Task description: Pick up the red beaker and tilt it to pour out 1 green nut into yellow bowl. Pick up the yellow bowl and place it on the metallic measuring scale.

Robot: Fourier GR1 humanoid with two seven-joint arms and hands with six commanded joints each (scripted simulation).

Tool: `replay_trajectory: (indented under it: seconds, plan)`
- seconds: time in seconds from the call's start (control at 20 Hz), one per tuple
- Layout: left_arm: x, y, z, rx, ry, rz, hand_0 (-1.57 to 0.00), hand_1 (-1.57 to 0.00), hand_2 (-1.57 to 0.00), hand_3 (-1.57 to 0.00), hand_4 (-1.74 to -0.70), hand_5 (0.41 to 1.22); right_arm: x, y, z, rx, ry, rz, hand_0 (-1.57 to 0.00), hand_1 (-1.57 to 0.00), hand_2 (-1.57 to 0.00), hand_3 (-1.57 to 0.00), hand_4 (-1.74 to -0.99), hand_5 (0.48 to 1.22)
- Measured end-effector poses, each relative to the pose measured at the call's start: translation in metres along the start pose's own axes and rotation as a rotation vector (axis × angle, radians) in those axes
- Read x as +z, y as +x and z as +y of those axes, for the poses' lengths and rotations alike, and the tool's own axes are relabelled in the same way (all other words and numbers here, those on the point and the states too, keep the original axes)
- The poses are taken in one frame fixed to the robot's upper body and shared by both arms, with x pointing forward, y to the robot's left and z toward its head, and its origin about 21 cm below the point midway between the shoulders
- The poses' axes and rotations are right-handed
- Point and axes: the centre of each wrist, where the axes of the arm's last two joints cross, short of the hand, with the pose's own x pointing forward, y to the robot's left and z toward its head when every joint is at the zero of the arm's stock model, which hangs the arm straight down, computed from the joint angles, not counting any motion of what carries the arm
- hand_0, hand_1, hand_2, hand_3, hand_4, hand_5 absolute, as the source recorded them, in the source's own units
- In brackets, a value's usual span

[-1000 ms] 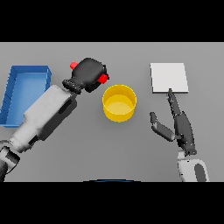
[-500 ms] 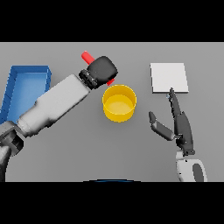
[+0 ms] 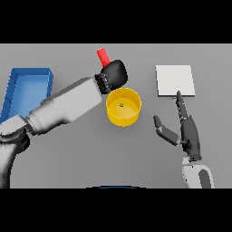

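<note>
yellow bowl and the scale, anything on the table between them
Nothing: in the head view, only bare grey table separates the yellow bowl from the scale. The right hand sits nearer, below that stretch.

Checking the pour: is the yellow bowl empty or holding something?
Holding something: one small green nut lies inside the round yellow bowl, near its middle.

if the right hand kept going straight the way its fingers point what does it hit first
Probably the metallic measuring scale. The right hand is open, its straight fingers aimed away from the robot at the scale's near edge, with only bare table between. Its height above the table is unclear.
</note>
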Motion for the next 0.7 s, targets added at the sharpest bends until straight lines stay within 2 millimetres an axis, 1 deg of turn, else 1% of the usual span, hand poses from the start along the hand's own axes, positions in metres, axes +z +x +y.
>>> replay_trajectory:
  seconds: [0.05,0.15,0.2,0.25,0.3,0.4,0.45,0.5,0.6,0.65,0.7]
  plan:
    - [-0.001,0.0,0.005,-0.054,-0.004,-0.005,-1.57,-1.57,-1.57,-1.57,-1.74,1.221,-0.002,0.002,-0.001,-0.004,-0.002,-0.005,0.0,0.0,0.0,0.0,-1.164,0.625]
    - [-0.003,-0.002,0.008,-0.125,-0.021,0.003,-1.57,-1.57,-1.57,-1.57,-1.73,1.221,-0.003,0.001,-0.002,-0.011,0.003,-0.002,0.0,0.0,0.0,0.0,-1.162,0.627]
    - [-0.005,0.002,0.012,-0.162,-0.014,-0.006,-1.57,-1.57,-1.57,-1.57,-1.73,1.221,-0.004,0.002,-0.001,0.001,0.006,-0.007,0.0,0.0,0.0,0.0,-1.153,0.627]
    - [-0.005,0.003,0.011,-0.192,-0.023,-0.014,-1.57,-1.57,-1.57,-1.57,-1.73,1.221,-0.005,0.003,0.001,0.012,0.008,-0.005,0.0,0.0,0.0,0.0,-1.157,0.629]
    - [-0.007,0.007,0.01,-0.222,-0.024,-0.022,-1.57,-1.57,-1.57,-1.57,-1.73,1.221,-0.003,0.0,0.001,0.018,0.006,0.0,0.0,0.0,0.0,0.0,-1.159,0.632]
    - [-0.008,0.008,0.018,-0.275,-0.019,-0.022,-1.57,-1.57,-1.57,-1.57,-1.73,1.221,-0.001,-0.003,0.002,0.02,0.01,-0.004,0.0,0.0,0.0,0.0,-1.16,0.635]
    - [-0.01,0.012,0.021,-0.297,-0.025,-0.028,-1.57,-1.57,-1.57,-1.57,-1.72,1.221,-0.004,0.001,0.001,0.029,-0.002,-0.014,0.0,0.0,0.0,0.0,-1.155,0.637]
    - [-0.011,0.013,0.024,-0.322,-0.02,-0.021,-1.57,-1.57,-1.57,-1.57,-1.72,1.221,-0.002,0.002,-0.002,0.028,-0.006,-0.025,0.0,0.0,0.0,0.0,-1.154,0.634]
    - [-0.012,0.011,0.028,-0.365,-0.021,-0.02,-1.57,-1.57,-1.57,-1.57,-1.72,1.221,-0.002,-0.001,0.0,0.016,-0.002,0.0,0.0,0.0,0.0,0.0,-1.154,0.635]
    - [-0.01,0.006,0.032,-0.381,-0.023,-0.03,-1.57,-1.57,-1.57,-1.57,-1.72,1.221,-0.001,-0.002,0.004,0.003,0.002,-0.005,0.0,0.0,0.0,0.0,-1.152,0.635]
    - [-0.008,0.001,0.038,-0.401,-0.021,-0.036,-1.57,-1.57,-1.57,-1.57,-1.72,1.221,-0.001,-0.002,0.002,-0.002,-0.001,-0.01,0.0,0.0,0.0,0.0,-1.153,0.636]
